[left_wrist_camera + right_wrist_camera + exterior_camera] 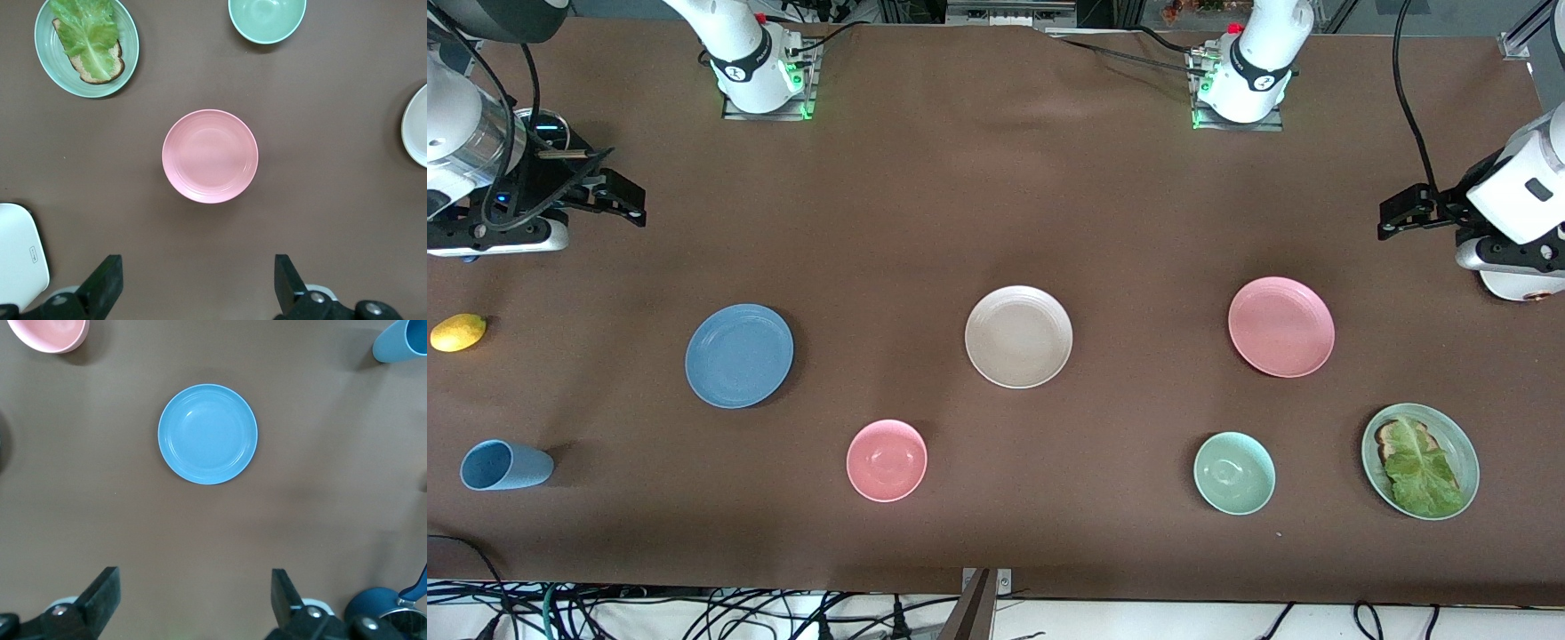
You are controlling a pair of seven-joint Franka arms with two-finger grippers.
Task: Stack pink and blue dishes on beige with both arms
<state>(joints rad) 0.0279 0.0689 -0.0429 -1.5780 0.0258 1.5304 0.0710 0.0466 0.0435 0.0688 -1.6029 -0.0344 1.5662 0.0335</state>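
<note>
Nothing stacked yet on my end. Beige plate (1018, 336) sits bare mid-counter; blue plate (739, 356) lies well apart from it toward the right arm's end, pink plate (1280, 326) well apart toward the left arm's end. Left pincer (199, 283) hangs over the counter near pink, wide open, empty. Right pincer (195, 597) the same near blue. Both pickups and both placements remain.

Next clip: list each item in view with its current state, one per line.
pink plate: bare, flat on table
blue plate: bare, flat on table
beige plate: nothing stacked on it
left pincer: open, up above the pink plate
right pincer: open, up above the blue plate
blue cup: standing upright
green plate: holds bread and lettuce
</note>
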